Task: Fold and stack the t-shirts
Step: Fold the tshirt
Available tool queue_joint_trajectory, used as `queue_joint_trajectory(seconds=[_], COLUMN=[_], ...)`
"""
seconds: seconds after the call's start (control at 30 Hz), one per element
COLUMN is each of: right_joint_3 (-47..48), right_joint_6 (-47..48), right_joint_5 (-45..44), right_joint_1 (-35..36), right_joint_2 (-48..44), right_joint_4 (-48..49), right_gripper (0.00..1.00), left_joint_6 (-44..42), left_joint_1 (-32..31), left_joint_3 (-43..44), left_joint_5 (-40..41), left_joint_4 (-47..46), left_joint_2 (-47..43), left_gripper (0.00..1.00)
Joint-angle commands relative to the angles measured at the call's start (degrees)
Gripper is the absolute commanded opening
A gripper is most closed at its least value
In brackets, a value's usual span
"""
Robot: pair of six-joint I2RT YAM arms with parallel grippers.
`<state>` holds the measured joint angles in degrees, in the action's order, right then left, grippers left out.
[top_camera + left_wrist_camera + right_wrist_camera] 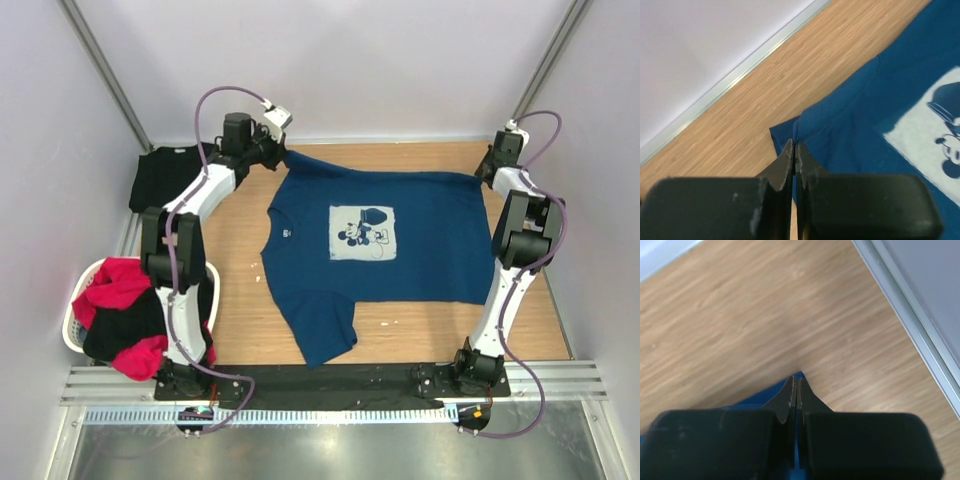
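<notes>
Tees sit in three places. A navy t-shirt [420, 260] lies spread face up across the middle of the wooden table [400, 335]. Its pale square mouse print [362, 232] is uppermost, its collar [277, 230] points toward the left arm and its hem runs along the right side. One sleeve [325, 340] lies toward the near edge; the other reaches to the far left.

The left end effector [281, 153] is clamped on the tip of that far sleeve. In the left wrist view its fingers [788, 160] are pressed together with a fold of blue cloth pinched between them. The right end effector [487, 172] grips the far hem corner in the same way, and its wrist view shows the fingertips closed on a small point of blue fabric over bare wood. Between the two grips the shirt's far edge is drawn fairly straight.

A folded black t-shirt [165, 177] rests at the far left corner of the table, well apart from the navy one. At the near left, beside the left arm, a white basket [72, 335] holds a red t-shirt [118, 285] bundled with another dark garment [120, 332] — both crumpled and spilling over the rim.
</notes>
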<state>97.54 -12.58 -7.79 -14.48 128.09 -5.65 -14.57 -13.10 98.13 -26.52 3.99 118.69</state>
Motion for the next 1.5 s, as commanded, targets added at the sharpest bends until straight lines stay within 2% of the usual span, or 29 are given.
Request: queue_joint_trajectory(seconds=[0.0,0.2,0.53,0.87,1.07,1.47], right_joint_3=[-3.0,-8.2,-15.7,-17.1,-22.9,-28.3], right_joint_6=[0.4,0.0,2.5,3.4,3.4,2.3], right_joint_5=[-0.1,0.3,-2.1,-2.8,-3.7,-3.4], right_joint_1=[-0.3,-0.5,-1.9,-2.5,-2.4,-2.5], right_joint_2=[-7.5,-11.1,-16.6,-23.2,-26.6,-23.8], right_joint_4=[2.7,2.4,1.3,-2.3,-2.4,-2.5], right_gripper=[0.01,0.01,0.01,0.01,0.01,0.01], left_joint_6=[-2.0,-1.7,-6.7,-4.8,-4.7,-9.4], left_joint_1=[-0.8,-1.5,-3.4,-4.1,-4.2,-6.8], left_joint_3=[-5.0,-12.3,-21.7,-25.1,-28.2,-31.2], left_joint_5=[1.7,1.1,2.5,4.5,5.6,9.4], left_joint_4=[-3.3,-0.1,6.7,6.9,8.1,12.3], left_joint_2=[-9.7,-17.5,-22.0,-25.6,-27.5,-28.3], left_gripper=[0.0,0.0,0.0,0.0,0.0,0.0])
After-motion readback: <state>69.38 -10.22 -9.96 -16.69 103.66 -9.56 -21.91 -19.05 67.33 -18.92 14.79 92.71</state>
